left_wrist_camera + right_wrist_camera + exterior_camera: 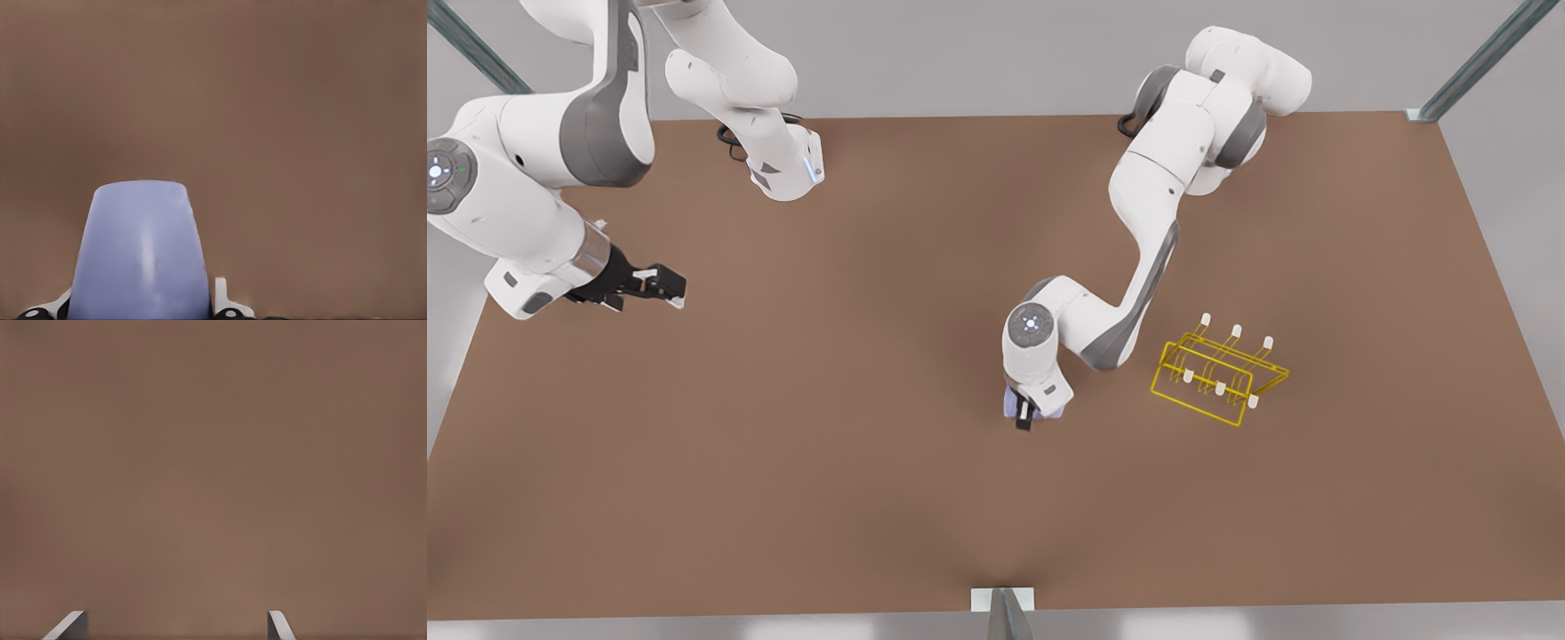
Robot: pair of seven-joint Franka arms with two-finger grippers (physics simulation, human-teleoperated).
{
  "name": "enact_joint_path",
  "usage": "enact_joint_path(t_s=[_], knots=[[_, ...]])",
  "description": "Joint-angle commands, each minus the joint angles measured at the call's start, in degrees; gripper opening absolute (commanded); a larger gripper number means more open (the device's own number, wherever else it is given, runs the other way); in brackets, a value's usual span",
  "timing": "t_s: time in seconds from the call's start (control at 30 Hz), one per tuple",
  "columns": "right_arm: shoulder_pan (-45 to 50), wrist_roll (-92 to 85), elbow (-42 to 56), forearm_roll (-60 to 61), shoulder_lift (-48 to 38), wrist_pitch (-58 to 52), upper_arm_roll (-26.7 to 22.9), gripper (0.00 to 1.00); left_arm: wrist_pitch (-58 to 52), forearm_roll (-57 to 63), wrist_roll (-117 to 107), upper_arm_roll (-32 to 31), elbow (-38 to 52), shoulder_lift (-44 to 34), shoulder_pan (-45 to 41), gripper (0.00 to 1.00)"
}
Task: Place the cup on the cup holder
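Cup (1007,402) and left gripper (1028,416) sit together near the middle of the brown table (783,462), the lavender-blue tumbler mostly hidden under the wrist in the front view, with just slivers of it showing either side of the black fingers. Whether the cup rests on the table or is lifted off it cannot be told. The left wrist view gives what the front view hides: the cup (140,253) stands between the two fingers, one white fingertip (221,297) just beside its wall and the other at the opposite side, so the gripper looks clamped on it; the closed end points away from the camera, and what is inside the cup cannot be seen.

To the front view's right of the cup, apart from it, stands the yellow wire cup holder (1220,373), its white-capped prongs bare.

The right gripper (660,286) hangs over the table's far-left part in the front view and waits there. Its wrist view shows two fingertips (67,627) set wide apart over bare tabletop.
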Motion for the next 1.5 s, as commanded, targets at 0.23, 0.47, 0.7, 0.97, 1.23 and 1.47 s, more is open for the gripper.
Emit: enact_joint_path(t_s=[0.23,0.47,0.7,0.97,1.23,1.47], knots=[[0.28,-0.23,0.03,-0.28,0.07,0.74,0.09,1.0,-37.72,25.5,5.86,0.73,1.01,-2.59,-4.74,0.77],[0.28,-0.31,0.03,-0.28,0.07,1.0,0.0,1.0,-46.95,44.75,-6.0,7.76,1.63,0.92,-13.27,0.77],[0.55,-0.49,0.12,-0.45,0.07,1.62,0.0,1.0,-48.71,55.47,-6.35,9.43,0.66,3.38,-12.83,0.77],[0.46,-0.49,0.03,-0.36,0.07,1.8,0.09,1.0,-61.46,67.6,-5.47,11.37,-1.71,10.06,-12.92,0.79],[0.55,-0.49,0.03,-0.36,0.07,1.88,0.09,1.0,-59.53,67.43,-8.64,11.37,-2.42,10.06,-11.34,0.79],[0.99,-0.58,0.03,-0.45,0.07,1.88,0.09,1.0,-55.83,68.74,-10.66,11.37,-2.59,10.68,-10.02,0.79]])
